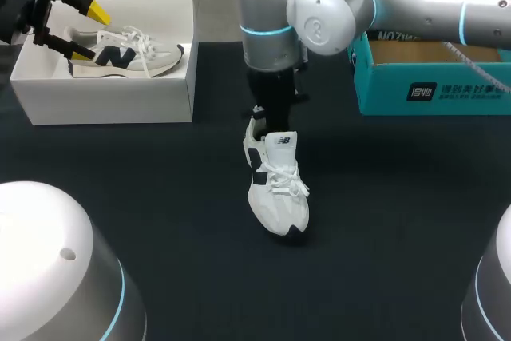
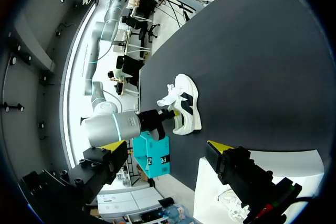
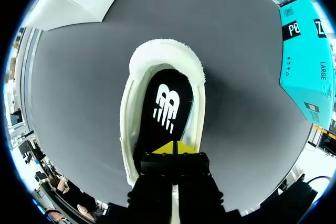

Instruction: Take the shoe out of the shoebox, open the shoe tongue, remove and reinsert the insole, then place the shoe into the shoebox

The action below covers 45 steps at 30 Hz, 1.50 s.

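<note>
A dark, matte tabletop fills the space in front of the robot. At its far left corner sits an open white cardboard shoebox, and inside it a white sneaker with a navy side emblem rests on its sole. At the far right edge stands a teal cardboard box with its top open.

Near the middle of the tabletop, well apart from both boxes, a white lace-up sneaker stands upright on its sole, toe towards the near edge.

The left arm comes in at the far left corner. The left gripper hangs over the left end of the shoebox with its yellow-tipped fingers spread wide, holding nothing.

The right arm comes in from the right edge and reaches past the middle, its wrist turned straight down over the standing sneaker. The right gripper is lowered into the shoe's opening, its two yellow tips pressed together just over the black insole with a white logo. The soft white collar rings the opening ahead of the fingers. I cannot tell whether the tips pinch anything between them.
</note>
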Tool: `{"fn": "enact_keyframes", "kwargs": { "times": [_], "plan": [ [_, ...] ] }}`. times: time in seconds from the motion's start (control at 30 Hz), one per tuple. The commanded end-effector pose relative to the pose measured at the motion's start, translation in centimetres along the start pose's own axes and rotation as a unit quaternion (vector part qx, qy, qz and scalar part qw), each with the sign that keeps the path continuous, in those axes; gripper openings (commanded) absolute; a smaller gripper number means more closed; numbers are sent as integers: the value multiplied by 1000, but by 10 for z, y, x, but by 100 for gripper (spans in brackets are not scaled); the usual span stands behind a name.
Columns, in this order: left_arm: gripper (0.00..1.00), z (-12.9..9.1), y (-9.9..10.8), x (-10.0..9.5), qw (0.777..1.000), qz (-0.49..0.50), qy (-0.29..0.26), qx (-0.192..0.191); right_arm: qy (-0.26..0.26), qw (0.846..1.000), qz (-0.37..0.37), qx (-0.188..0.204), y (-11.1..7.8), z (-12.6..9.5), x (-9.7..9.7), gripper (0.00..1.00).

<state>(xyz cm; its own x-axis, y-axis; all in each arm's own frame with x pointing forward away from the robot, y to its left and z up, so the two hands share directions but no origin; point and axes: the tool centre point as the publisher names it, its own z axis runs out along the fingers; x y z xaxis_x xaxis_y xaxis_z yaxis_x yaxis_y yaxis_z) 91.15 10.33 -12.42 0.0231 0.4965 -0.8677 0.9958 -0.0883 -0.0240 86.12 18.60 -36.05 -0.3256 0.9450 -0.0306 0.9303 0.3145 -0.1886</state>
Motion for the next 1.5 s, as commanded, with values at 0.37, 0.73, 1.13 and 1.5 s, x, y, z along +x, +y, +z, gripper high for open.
{"fn": "enact_keyframes", "kwargs": {
  "times": [0.37,0.73,1.13,1.5],
  "plan": [
    [100,0,-1,0,1000,0,2,0,6,1000,18,4,-11,1,3,25],
    [100,0,-1,0,1000,0,2,0,6,1000,21,2,-14,-6,11,89],
    [100,0,-1,0,1000,0,2,0,10,1000,22,-5,-20,-10,17,100],
    [100,0,-1,0,1000,0,2,0,-1,999,27,-24,-31,-26,12,100]
  ]
}}
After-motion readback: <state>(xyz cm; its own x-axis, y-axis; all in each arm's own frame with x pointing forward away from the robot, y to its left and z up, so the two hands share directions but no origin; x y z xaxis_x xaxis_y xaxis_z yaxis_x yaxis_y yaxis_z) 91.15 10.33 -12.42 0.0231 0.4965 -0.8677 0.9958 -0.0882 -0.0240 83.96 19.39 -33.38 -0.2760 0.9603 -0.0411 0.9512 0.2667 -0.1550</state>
